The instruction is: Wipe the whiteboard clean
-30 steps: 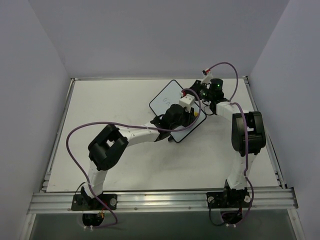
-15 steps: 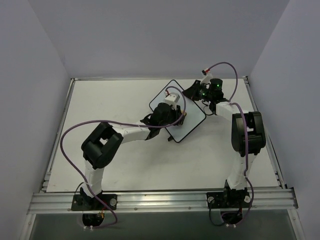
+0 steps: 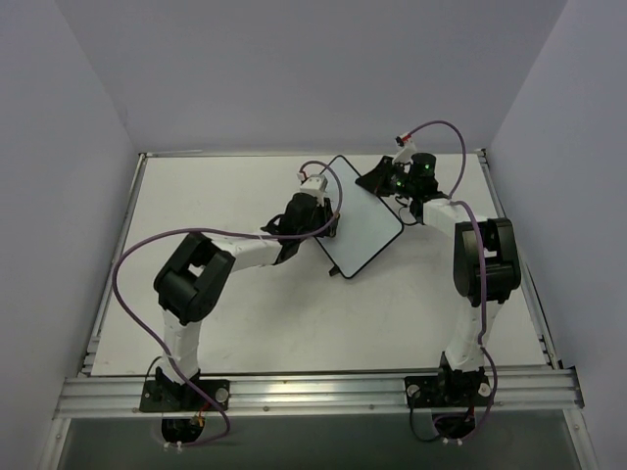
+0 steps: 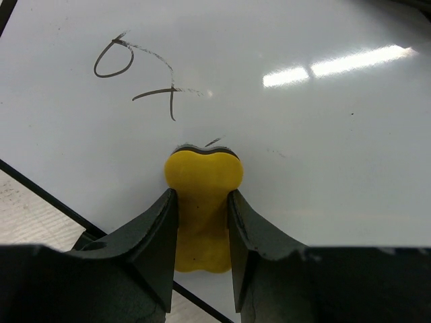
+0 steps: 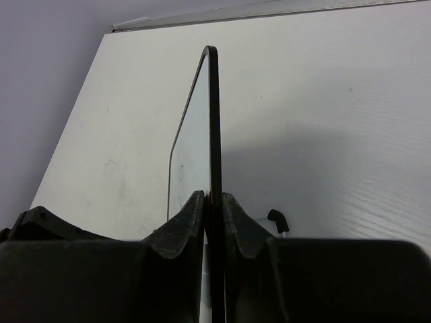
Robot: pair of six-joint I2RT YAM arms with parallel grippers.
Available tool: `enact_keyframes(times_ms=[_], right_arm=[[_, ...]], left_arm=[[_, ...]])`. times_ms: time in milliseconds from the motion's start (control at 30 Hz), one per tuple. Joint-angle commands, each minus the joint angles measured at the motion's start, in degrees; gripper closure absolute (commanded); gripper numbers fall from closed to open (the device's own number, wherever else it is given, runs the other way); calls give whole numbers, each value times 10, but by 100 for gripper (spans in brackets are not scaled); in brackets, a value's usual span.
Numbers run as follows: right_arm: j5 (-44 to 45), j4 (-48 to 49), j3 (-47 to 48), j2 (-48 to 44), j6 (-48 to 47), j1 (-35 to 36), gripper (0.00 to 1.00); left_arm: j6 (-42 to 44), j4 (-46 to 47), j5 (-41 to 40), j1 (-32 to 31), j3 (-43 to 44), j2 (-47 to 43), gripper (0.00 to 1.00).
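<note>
1. Top external view: the left gripper [image 3: 318, 215] has swept leftward across the whiteboard [image 3: 370, 223]. A second ago it was over the board's right-hand part, and now it is at the left edge.
2. Its jaws are clamped on a yellow eraser [image 4: 203, 176], whose tip presses on the board just inside the black frame.
3. Dark scribbles [image 4: 138, 74] and a faint streak remain on the board just beyond the eraser's tip. The sweep missed them, so I judge the job unfinished and another pass over that corner is needed.
4. The board's middle and right now show bare white. It has not shifted and is held tilted, its right side raised, over the far, right-of-centre part of the table [image 3: 216, 186].
5. The right gripper [image 3: 384, 182] has stayed put, its jaws pinched narrow on the board's far-right rim to steady it.
</note>
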Motion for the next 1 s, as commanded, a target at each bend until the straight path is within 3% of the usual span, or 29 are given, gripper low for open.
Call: enact_keyframes(times_ms=[0,267,467,667,967], right_arm=[[-19,-43,7,-21,-27,28,100],[-18,-46,7,-21,-30,30,100],[-18,-48,8,-21,-31,31,100],[-16,-50,8,-21,-34,32,100],[-15,-56,12,-22,-38,34,100]], left_arm=[[33,-126,-17,-45,23,60,98],[55,-141,-22,-139,90,68,98],[58,-142,-19,-161,117,80,98],[35,-141,-9,-125,102,82,98],[23,-148,6,10,98,94,98]])
